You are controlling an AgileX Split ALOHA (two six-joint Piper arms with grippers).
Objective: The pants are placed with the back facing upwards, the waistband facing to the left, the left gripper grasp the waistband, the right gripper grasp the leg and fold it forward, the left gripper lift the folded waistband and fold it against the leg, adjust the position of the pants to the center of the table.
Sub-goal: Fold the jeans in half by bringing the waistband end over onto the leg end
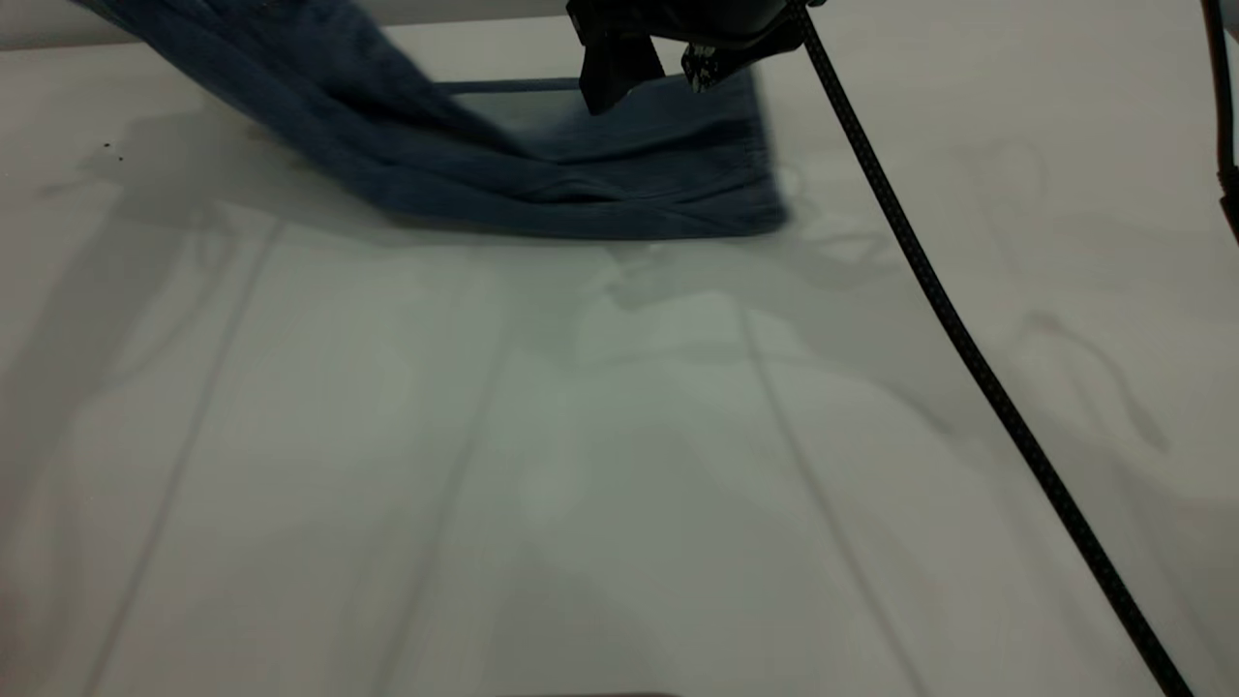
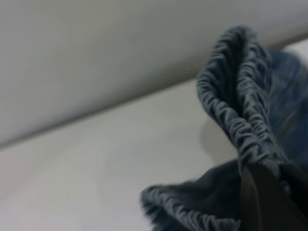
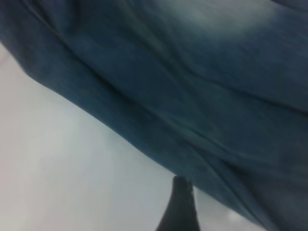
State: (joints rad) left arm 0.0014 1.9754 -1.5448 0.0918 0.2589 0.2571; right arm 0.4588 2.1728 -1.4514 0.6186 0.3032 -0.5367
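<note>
A wide white table fills the exterior view, with one pair of pants lying folded at its far edge. On the left the denim rises steeply off the surface and out of the top of the picture; the left gripper itself is out of sight there. Only the left wrist view shows it: a dark finger of the left gripper clenched on the ruched waistband, which loops up above the tabletop. To the right, the right gripper hangs just above the flat folded part of the pants near the leg hem; whether its fingers are parted or closed cannot be told. The right wrist view shows only one dark fingertip just beside the denim's edge. One black braided cable slants across the table right of that gripper
</note>
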